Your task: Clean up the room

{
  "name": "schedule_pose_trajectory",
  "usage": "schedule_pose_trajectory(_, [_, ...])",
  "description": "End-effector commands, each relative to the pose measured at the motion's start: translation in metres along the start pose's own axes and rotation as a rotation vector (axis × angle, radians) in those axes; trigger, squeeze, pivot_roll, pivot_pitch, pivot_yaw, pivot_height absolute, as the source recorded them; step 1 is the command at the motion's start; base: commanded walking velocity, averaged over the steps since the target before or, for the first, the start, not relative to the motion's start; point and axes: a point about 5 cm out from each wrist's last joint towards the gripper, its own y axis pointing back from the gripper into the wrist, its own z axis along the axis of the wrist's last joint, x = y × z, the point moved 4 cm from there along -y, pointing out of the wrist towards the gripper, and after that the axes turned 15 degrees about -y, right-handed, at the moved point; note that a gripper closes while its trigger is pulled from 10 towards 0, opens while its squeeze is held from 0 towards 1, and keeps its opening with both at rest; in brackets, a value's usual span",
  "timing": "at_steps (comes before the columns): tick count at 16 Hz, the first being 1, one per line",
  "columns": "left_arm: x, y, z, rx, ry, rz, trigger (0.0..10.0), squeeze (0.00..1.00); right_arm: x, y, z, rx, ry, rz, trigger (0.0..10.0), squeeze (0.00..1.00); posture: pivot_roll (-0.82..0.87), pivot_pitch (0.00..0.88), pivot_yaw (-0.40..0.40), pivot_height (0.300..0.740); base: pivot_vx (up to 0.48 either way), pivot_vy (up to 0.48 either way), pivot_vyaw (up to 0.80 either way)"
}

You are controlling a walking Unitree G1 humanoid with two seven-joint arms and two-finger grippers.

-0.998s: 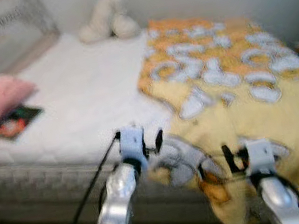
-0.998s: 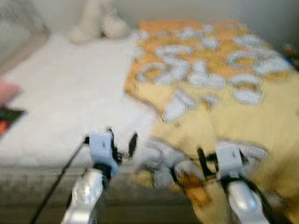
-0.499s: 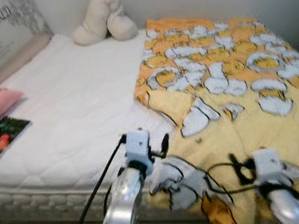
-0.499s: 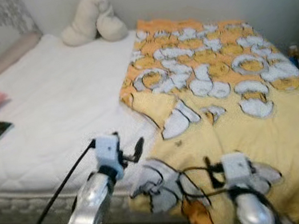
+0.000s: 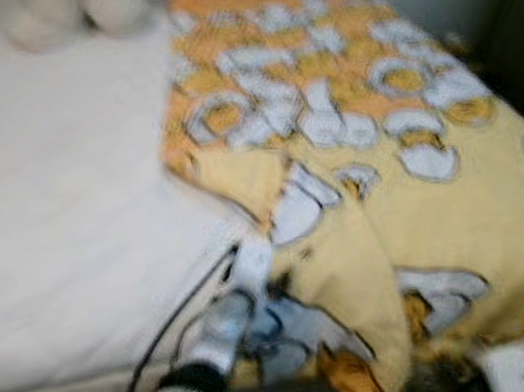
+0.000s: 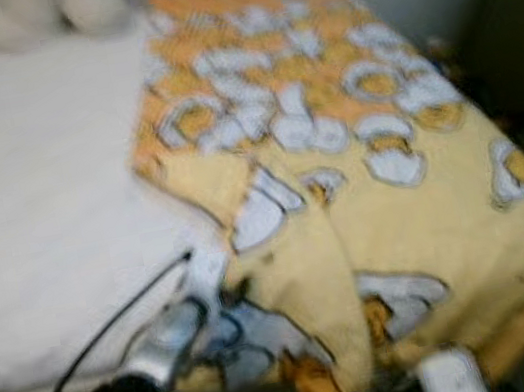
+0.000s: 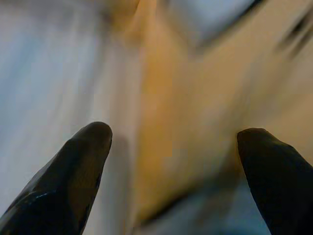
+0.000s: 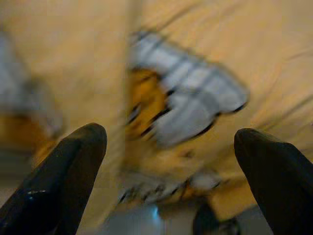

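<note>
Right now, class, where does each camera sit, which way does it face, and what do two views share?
Head stereo eyes: look forward and down at the white mattress and yellow blanket; left arm shows.
Left wrist: faces the blanket edge between open left end effector fingers.
Right wrist: faces blanket between open right end effector fingers.
All views share the blanket.

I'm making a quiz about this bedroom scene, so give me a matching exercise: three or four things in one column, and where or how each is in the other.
Things:
1. blanket
2. mattress
3. left gripper
4. plush toy

Descriptions:
A. bare white surface on the bed's left part
B. fingers open at the yellow fabric's edge
C. cream, at the far end of the bed
D. yellow with white and orange shapes

Pairs: 1-D, 2-A, 3-B, 4-C
</note>
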Motion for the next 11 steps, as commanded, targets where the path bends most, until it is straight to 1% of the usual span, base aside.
schedule_pose_trajectory(1, [0.011, 0.000, -0.001, 0.015, -0.014, 0.064, 10.0, 0.00, 0.003, 0.003, 0.005, 0.001, 0.025, 0.021, 10.0, 0.00, -0.14, 0.261, -0.123, 0.740, 0.000, 0.000, 0.00])
schedule_pose_trajectory(2, [0.020, 0.000, -0.001, 0.019, -0.009, 0.110, 10.0, 0.00, 0.003, 0.004, 0.006, 0.008, 0.024, 0.024, 10.0, 0.00, -0.15, 0.268, -0.129, 0.740, 0.000, 0.000, 0.00])
schedule_pose_trajectory(3, [0.033, 0.001, 0.000, 0.018, -0.006, 0.180, 10.0, 0.00, 0.003, 0.008, 0.006, 0.019, 0.027, 0.031, 10.0, 0.00, -0.16, 0.284, -0.137, 0.740, 0.000, 0.000, 0.00])
schedule_pose_trajectory(4, [0.042, 0.002, 0.002, 0.008, 0.007, 0.224, 10.0, 0.00, 0.002, 0.014, 0.006, 0.032, 0.037, 0.037, 10.0, 0.00, -0.17, 0.293, -0.141, 0.740, 0.000, 0.000, 0.00])
schedule_pose_trajectory(5, [0.045, 0.003, 0.001, 0.002, 0.018, 0.239, 10.0, 0.00, 0.000, 0.018, 0.006, 0.043, 0.044, 0.037, 10.0, 0.00, -0.17, 0.301, -0.145, 0.740, 0.000, 0.000, 0.00])
schedule_pose_trajectory(6, [0.041, 0.004, -0.002, 0.002, 0.040, 0.221, 10.0, 0.00, -0.001, 0.021, 0.006, 0.051, 0.046, 0.032, 10.0, 0.00, -0.17, 0.313, -0.147, 0.740, 0.000, 0.000, 0.00])
schedule_pose_trajectory(7, [0.032, 0.004, -0.004, -0.014, 0.095, 0.172, 10.0, 0.00, -0.003, 0.024, 0.005, 0.064, 0.048, 0.028, 10.0, 0.00, -0.17, 0.319, -0.147, 0.740, 0.000, 0.000, 0.00])
schedule_pose_trajectory(8, [0.018, 0.004, -0.001, -0.065, 0.115, 0.102, 10.0, 0.00, -0.003, 0.026, 0.004, 0.072, 0.048, 0.025, 10.0, 0.00, -0.18, 0.327, -0.147, 0.740, 0.000, 0.000, 0.00])
schedule_pose_trajectory(9, [0.008, 0.005, 0.001, -0.099, 0.078, 0.072, 10.0, 0.00, -0.003, 0.027, 0.004, 0.079, 0.047, 0.023, 10.0, 0.00, -0.17, 0.328, -0.147, 0.740, 0.000, 0.000, 0.00])
schedule_pose_trajectory(11, [0.003, 0.007, 0.003, -0.139, 0.045, 0.070, 10.0, 0.00, -0.001, 0.028, 0.003, 0.089, 0.046, 0.026, 10.0, 0.00, -0.17, 0.329, -0.145, 0.740, 0.000, 0.000, 0.00])
